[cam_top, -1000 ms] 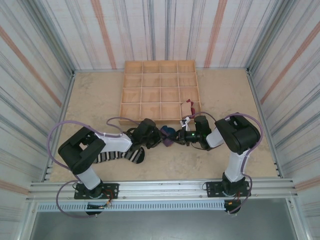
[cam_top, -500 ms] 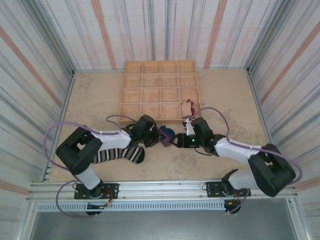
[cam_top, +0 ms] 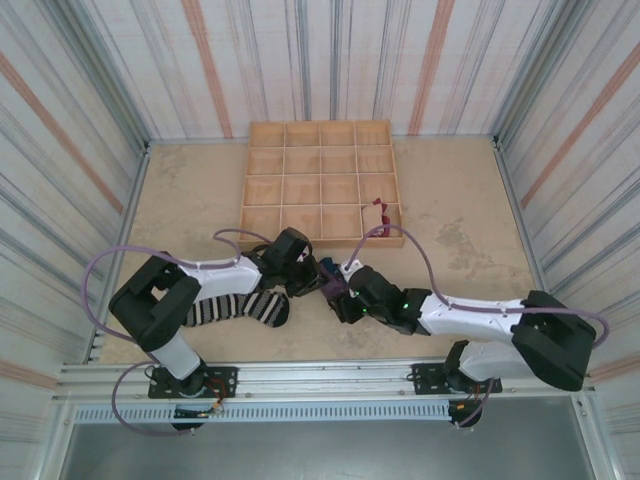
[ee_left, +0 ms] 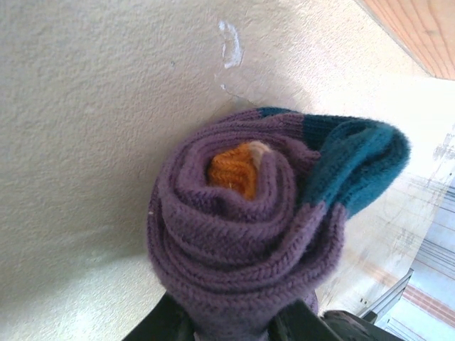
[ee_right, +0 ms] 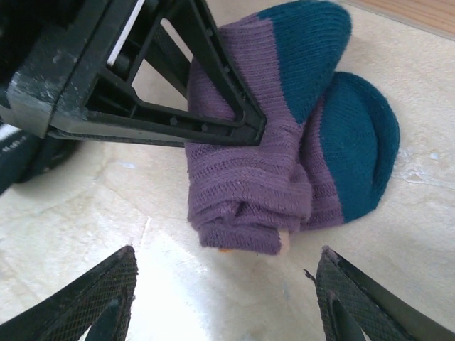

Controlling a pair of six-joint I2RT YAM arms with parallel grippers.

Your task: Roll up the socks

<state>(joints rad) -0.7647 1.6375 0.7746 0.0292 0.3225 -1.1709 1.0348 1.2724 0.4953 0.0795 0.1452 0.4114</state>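
The left hand [ee_right: 249, 129] was clenched on the rolled purple sock [ee_left: 245, 234], which sat on the bench [cam_top: 455, 200] near the tray [cam_top: 262, 182]. The right hand [ee_right: 222, 288] stood released, spread wide, just short of the roll. The striped sock [cam_top: 240, 308] lay beside the left arm.

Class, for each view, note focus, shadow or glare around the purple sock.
Left wrist: purple sock sharp, soft shadow on the table, right corner washed out. Right wrist: knit crisp too. Top external: evenly lit, sock small and dark.
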